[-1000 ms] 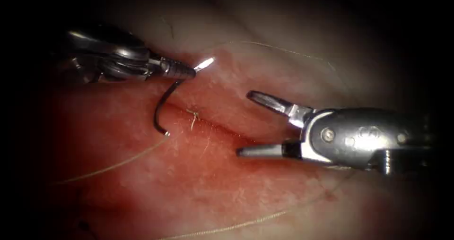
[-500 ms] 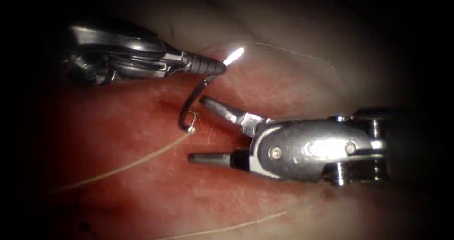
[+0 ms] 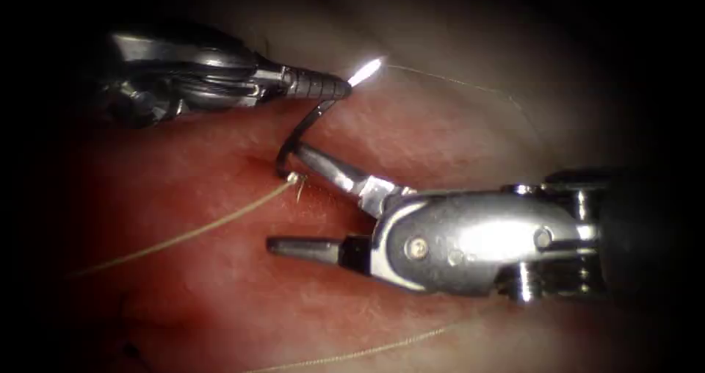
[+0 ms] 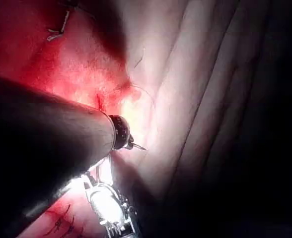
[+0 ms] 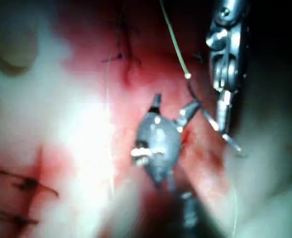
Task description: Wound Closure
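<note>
Tissue [image 3: 220, 285] beneath, needle [image 3: 297, 134] seemingly in left gripper [image 3: 345, 87]

The left arm's tool [image 3: 323, 87] reaches in with jaws clamped on the needle [image 3: 301, 134] near its tip. The right arm's tool [image 3: 294, 200] lies beneath it, jaws spread wide, upper jaw touching the needle's curve.

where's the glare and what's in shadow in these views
Endoscope view: glare on the tip of the needle, held near that tip by the left tool and out of the tissue, and on the right tool, open and empty; edges dark. Left wrist view: shaft in shadow. Right wrist view: strong glare on tissue.
</note>
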### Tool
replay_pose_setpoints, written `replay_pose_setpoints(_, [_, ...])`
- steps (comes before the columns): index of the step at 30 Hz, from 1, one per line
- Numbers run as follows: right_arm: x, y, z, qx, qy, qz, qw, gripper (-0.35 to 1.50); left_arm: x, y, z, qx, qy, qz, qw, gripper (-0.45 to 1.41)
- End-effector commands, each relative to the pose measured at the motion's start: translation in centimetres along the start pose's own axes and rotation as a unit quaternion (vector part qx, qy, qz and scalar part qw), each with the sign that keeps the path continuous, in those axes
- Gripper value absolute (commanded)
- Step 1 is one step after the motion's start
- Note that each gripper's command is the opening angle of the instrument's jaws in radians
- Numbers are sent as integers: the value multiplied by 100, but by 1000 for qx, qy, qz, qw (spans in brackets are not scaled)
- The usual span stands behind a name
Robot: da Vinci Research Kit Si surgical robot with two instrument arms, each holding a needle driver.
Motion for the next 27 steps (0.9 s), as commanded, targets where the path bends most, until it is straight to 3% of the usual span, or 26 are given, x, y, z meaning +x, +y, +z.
replay_pose_setpoints(1, [-3, -4, 8, 1, 2, -1, 1000, 126, -3, -2, 7, 2, 1, 0, 1000, -35])
replay_pose_setpoints(17, [16, -1, 9, -16, 15, 8, 1000, 111, -6, -7, 12, 20, 18, 4, 1000, -35])
replay_pose_setpoints(19, [14, -3, 10, -14, 17, 7, 1000, 98, -7, -6, 12, 20, 19, 4, 1000, -35])
replay_pose_setpoints(20, [13, -2, 9, -5, 23, 3, 1000, 61, -8, -5, 13, 20, 20, 3, 1000, -35])
replay_pose_setpoints(21, [13, -2, 9, -5, 23, 3, 1000, 61, -8, -5, 13, 20, 20, 3, 1000, -35])
replay_pose_setpoints(22, [14, -3, 6, 16, 31, 3, 999, -35, -8, -5, 13, 21, 20, 3, 1000, -35])
replay_pose_setpoints(27, [9, 9, -17, 31, 10, -6, 999, -35, -7, -6, 5, 13, 24, 6, 1000, -35])
